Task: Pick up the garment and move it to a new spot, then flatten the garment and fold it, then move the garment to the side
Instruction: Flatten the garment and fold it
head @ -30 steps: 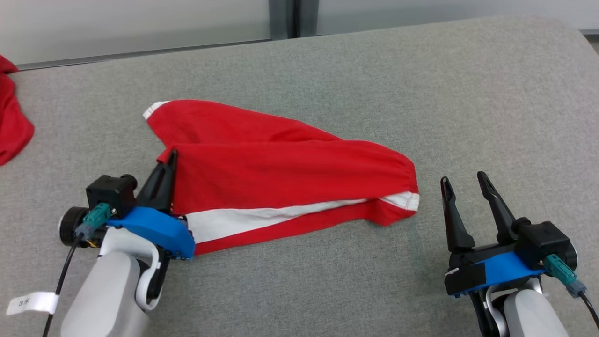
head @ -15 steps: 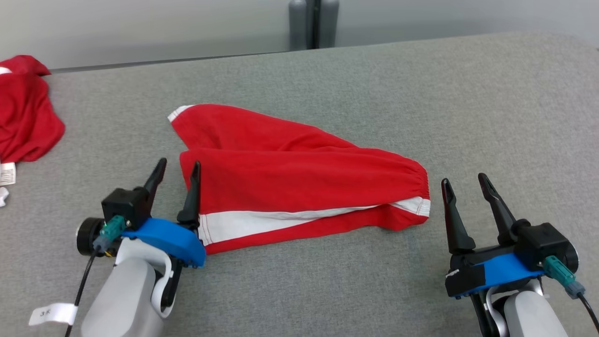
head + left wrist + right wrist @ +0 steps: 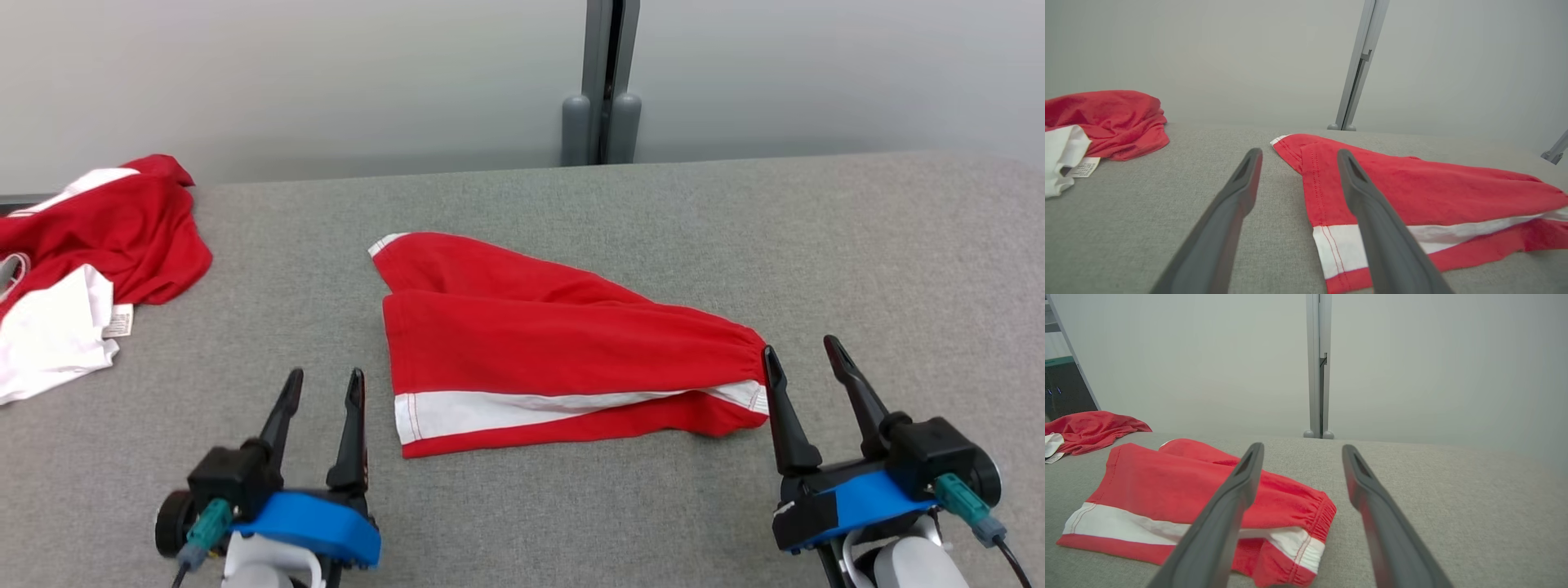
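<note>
Left gripper (image 3: pixel 326 376), fingers spread and empty, sits just left of the red shorts (image 3: pixel 555 351), clear of their white-striped hem. Right gripper (image 3: pixel 799 346), likewise spread and empty, stands at the shorts' elastic waistband end; contact cannot be judged. Shorts lie folded flat on the grey padded surface (image 3: pixel 857 245); a crumpled red-and-white garment (image 3: pixel 106 229) lies well to their left.

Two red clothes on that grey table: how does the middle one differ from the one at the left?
The middle garment lies folded flat with straight edges; the left garment sits crumpled in a heap. The middle garment shows a white stripe near its front edge; the left garment shows a loose white part and a label. Both are red and white.
</note>
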{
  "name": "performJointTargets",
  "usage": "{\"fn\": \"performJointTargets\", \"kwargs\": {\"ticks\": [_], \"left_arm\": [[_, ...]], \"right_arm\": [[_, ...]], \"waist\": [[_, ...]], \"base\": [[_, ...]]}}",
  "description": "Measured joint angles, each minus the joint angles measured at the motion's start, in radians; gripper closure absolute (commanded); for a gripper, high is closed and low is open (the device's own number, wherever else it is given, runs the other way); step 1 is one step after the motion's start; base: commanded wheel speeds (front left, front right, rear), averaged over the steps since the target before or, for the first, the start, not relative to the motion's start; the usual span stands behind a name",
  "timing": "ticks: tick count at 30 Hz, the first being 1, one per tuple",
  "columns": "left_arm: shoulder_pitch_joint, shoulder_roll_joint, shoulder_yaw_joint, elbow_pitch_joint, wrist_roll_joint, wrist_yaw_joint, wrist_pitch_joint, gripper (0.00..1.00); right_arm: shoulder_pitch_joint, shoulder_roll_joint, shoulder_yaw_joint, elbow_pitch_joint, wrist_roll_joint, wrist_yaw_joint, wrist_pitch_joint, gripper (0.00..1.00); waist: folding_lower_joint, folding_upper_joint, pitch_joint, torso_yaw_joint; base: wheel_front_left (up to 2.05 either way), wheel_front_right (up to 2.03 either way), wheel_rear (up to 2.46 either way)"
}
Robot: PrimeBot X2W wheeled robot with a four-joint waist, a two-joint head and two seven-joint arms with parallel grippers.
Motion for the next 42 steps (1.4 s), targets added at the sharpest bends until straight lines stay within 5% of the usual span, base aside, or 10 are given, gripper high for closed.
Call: {"fn": "performJointTargets", "kwargs": {"ticks": [13,34,42], "left_arm": [[0.154,-0.059,0.104,-0.113,0.028,0.034,0.000,0.00],[0.187,-0.087,0.148,-0.131,0.062,0.011,0.000,0.00],[0.186,-0.089,0.150,-0.124,0.073,0.003,0.000,0.00]], "right_arm": [[0.029,0.000,0.004,0.030,0.029,0.000,0.000,0.00],[0.020,0.000,-0.001,0.062,0.035,0.000,0.000,0.00],[-0.016,0.001,0.012,0.236,0.008,0.000,0.032,0.00]], "waist": [[0.0000,0.0000,-0.034,0.007],[0.0000,0.0000,-0.030,0.007],[0.0000,0.0000,-0.023,0.008]], "base": [[0.00,0.00,0.00],[0.00,0.00,0.00],[0.00,0.00,0.00]]}}
